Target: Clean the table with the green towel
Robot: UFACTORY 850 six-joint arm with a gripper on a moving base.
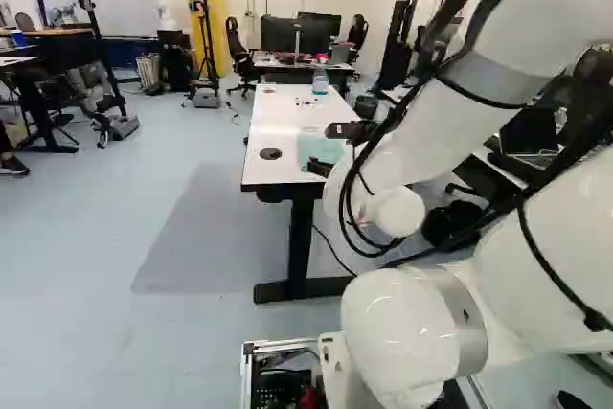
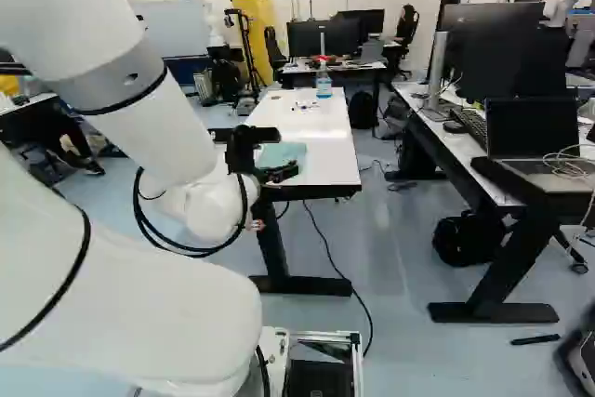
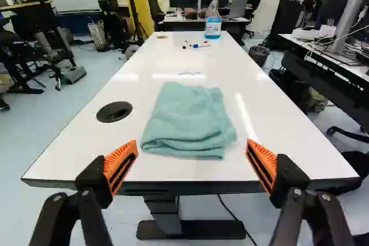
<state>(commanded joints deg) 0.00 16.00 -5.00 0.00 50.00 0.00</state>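
The green towel [image 3: 190, 119] lies folded, slightly rumpled, on the white tabletop [image 3: 138, 168], close to its near edge and roughly midway between the two long edges. The gripper [image 2: 286, 152] points toward it from the near edge; its jaws are spread wide and hold nothing, the orange pads [image 3: 122, 165] well apart, with the towel ahead of them. A round black cable grommet [image 3: 114, 112] sits beside the towel, toward the left long edge. Beyond the towel are small thin marks [image 3: 189, 73], too fine to make out. Farther along, several markers [image 3: 199, 45] lie toward the far edge. A spray bottle [image 3: 213, 18] with a red-and-white trigger stands upright near the far right corner.
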